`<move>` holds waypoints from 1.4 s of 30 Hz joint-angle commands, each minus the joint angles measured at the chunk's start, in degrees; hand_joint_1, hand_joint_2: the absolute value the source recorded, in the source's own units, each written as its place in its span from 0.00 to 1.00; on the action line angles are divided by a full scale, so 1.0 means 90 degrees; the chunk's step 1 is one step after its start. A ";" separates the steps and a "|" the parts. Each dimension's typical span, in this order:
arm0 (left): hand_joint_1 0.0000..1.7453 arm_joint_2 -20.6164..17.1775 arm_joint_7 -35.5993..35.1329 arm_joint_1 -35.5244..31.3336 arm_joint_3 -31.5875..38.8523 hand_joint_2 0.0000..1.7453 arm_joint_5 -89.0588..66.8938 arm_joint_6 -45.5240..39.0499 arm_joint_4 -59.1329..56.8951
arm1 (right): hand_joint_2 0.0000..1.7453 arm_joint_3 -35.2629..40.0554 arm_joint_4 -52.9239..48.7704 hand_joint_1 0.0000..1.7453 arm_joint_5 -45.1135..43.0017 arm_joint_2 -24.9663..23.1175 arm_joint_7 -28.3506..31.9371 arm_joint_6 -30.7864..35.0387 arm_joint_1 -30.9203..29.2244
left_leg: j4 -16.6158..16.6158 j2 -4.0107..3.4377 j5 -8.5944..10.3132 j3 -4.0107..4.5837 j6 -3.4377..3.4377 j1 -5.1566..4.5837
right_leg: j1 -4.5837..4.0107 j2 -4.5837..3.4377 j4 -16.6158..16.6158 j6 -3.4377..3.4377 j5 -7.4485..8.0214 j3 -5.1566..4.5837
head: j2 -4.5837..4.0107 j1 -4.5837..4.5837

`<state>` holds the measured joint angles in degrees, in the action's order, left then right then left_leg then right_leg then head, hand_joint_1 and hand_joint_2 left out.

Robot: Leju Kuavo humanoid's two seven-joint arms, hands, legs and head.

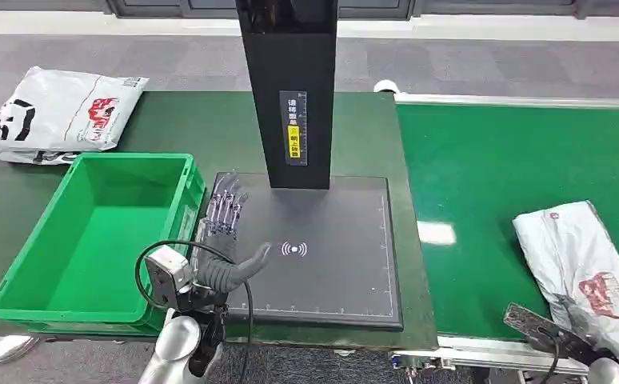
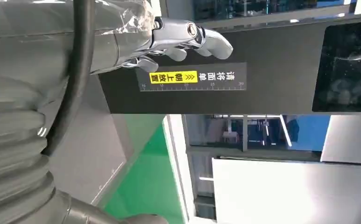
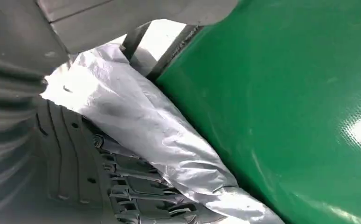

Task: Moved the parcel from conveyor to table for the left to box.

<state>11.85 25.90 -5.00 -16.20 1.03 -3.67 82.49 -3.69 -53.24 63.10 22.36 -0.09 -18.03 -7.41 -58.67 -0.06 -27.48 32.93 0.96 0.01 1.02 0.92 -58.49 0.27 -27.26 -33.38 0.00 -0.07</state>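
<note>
- The black scanner pad (image 1: pixel 330 256) is left bare right of the left hand (image 1: pixel 222 232)
- Its far edge is blocked by a black post (image 1: pixel 290 88)
- The green crate (image 1: pixel 90 232) is bordered just left

Parcel-sorting or logistics workstation, warehouse-type. Green conveyor belt (image 1: pixel 490 184) with metal edge rail runs beside a green-topped desk (image 1: pixel 210 128). Black scanning pad (image 1: pixel 330 256) under a black post (image 1: pixel 289 88) with ruler label, green plastic crate (image 1: pixel 90 232), plastic mailer bags (image 1: pixel 58 112), grey industrial floor (image 1: pixel 490 68).
</note>
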 commanded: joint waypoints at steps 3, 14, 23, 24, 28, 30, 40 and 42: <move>0.00 -0.0125 -0.0018 -0.0224 0.0147 1.00 0.0074 -0.0057 -0.0335 | 1.00 0.1504 0.0901 0.00 0.0514 0.0020 -0.0287 -0.0014 -0.0143 | 0.0027 0.0000 0.0015 -0.0022 0.0000 0.0015 | -0.0015 -0.0012 0.0043 -0.0008 0.0023 0.0028 | 0.0000 0.0000; 0.00 -0.0103 -0.0025 -0.0141 0.0320 1.00 0.0164 -0.0063 -0.0212 | 1.00 0.1515 0.1043 1.00 0.0660 0.0166 -0.0532 0.0280 -0.0088 | 0.0033 -0.0012 0.0020 -0.0054 -0.0022 0.0019 | -0.0022 -0.0018 0.0070 0.0006 0.0038 0.0067 | 0.0000 0.0000; 0.00 -0.0077 -0.0127 -0.0158 0.0512 1.00 0.0291 -0.0031 -0.0188 | 1.00 0.1399 0.1011 1.00 0.0728 -0.0075 -0.0912 0.0438 -0.0275 | -0.0014 -0.0006 -0.0018 -0.0078 -0.0044 0.0025 | -0.0015 -0.0008 0.0040 0.0037 0.0003 0.0109 | 0.0000 0.0000; 0.00 -0.0074 -0.0130 -0.0148 0.0522 1.00 0.0298 -0.0025 -0.0188 | 1.00 0.1377 0.1014 1.00 0.0740 -0.0079 -0.0926 0.0456 -0.0275 | -0.0006 -0.0006 -0.0012 -0.0075 -0.0043 0.0025 | -0.0016 -0.0011 0.0048 0.0034 0.0009 0.0105 | 0.0000 0.0002; 0.00 -0.0075 -0.0130 -0.0157 0.0569 1.00 0.0341 -0.0016 -0.0211 | 1.00 0.1320 0.1022 1.00 0.0782 -0.0004 -0.0949 0.0511 -0.0315 | 0.0006 0.0001 -0.0008 -0.0071 -0.0044 0.0026 | -0.0017 -0.0007 0.0060 0.0032 0.0014 0.0103 | 0.0000 0.0000; 0.00 -0.0086 -0.0124 -0.0127 0.0616 1.00 0.0384 -0.0017 -0.0181 | 1.00 0.1333 0.1074 1.00 0.0820 0.0020 -0.0935 0.0525 -0.0428 | -0.0006 -0.0001 -0.0017 -0.0068 -0.0045 0.0025 | -0.0015 -0.0010 0.0048 0.0040 0.0003 0.0099 | 0.0000 0.0000; 0.00 -0.0073 -0.0088 0.0264 0.0745 1.00 0.0435 -0.0066 0.0178 | 1.00 0.1130 0.2027 1.00 0.0909 -0.0464 -0.1237 0.1373 -0.1469 | -0.0016 -0.0043 -0.0029 -0.0054 -0.0048 0.0021 | -0.0010 -0.0050 0.0036 0.0044 0.0005 0.0077 | 0.0000 0.0000; 0.00 -0.0071 -0.0092 0.0256 0.0742 1.00 0.0434 -0.0065 0.0180 | 1.00 0.1130 0.2043 1.00 0.0912 -0.0459 -0.1239 0.1375 -0.1463 | -0.0019 -0.0032 -0.0030 -0.0050 -0.0048 0.0020 | -0.0008 -0.0039 0.0031 0.0045 0.0000 0.0076 | 0.0000 0.0000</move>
<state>11.85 25.24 -3.68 -12.98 4.90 -4.22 83.98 7.23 -43.72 71.41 22.64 -10.88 -6.74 -14.88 -58.93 -0.10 -27.78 32.53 0.50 0.13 1.01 0.86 -58.32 0.74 -27.39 -32.68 0.00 -0.07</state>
